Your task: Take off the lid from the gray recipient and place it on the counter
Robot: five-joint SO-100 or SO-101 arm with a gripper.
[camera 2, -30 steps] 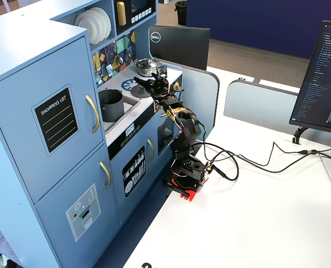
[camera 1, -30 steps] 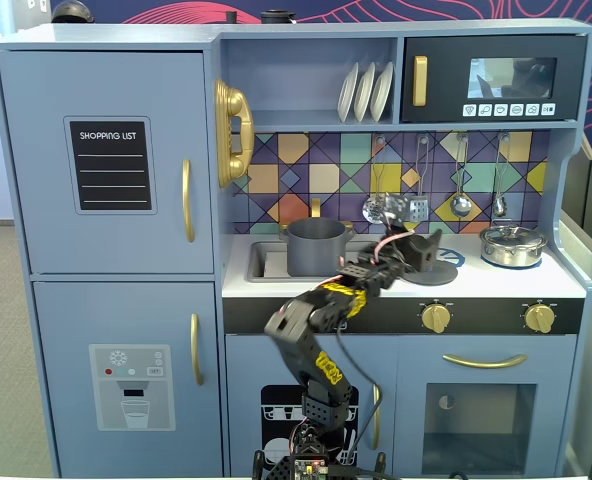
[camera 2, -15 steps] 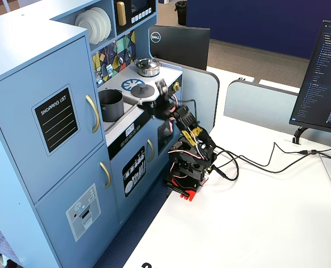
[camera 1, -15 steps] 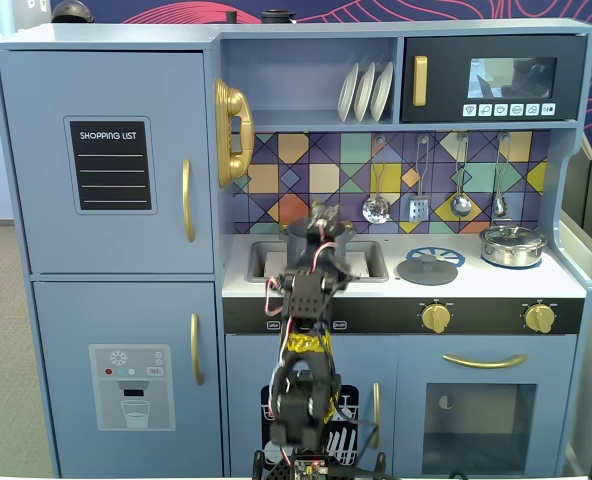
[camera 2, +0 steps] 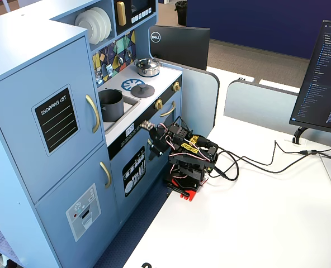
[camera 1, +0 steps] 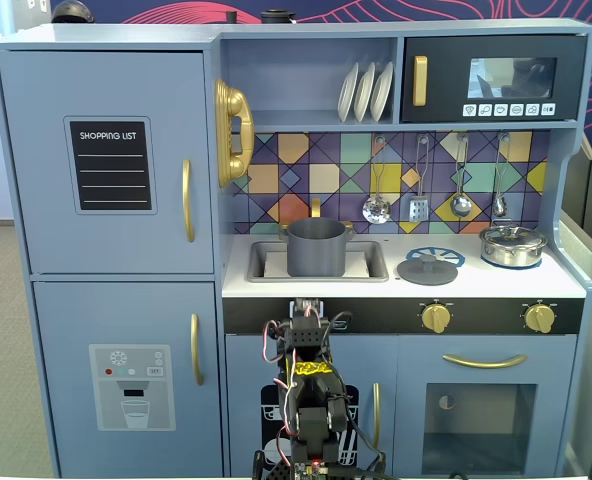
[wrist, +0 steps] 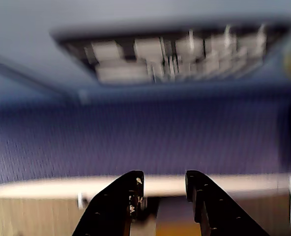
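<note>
Pincer empty, lid on counter

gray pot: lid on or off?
Off. The gray pot stands open-topped in the sink; the lid lies flat on the counter beside the burner ring.

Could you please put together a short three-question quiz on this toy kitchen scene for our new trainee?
1. True or false: the lid is sitting on top of the gray pot.
2. Where does the gray pot stand? A) on the burner ring, B) in the recessed sink, C) on the plate shelf.
3. Fill in: in the front fixed view, the folded arm's hand holds ____.

Key
1. False: the lid lies flat on the counter, beside the blue burner ring and left of the silver pot.
2. B
3. Nothing; the fingers are apart and empty in the wrist view.
</note>
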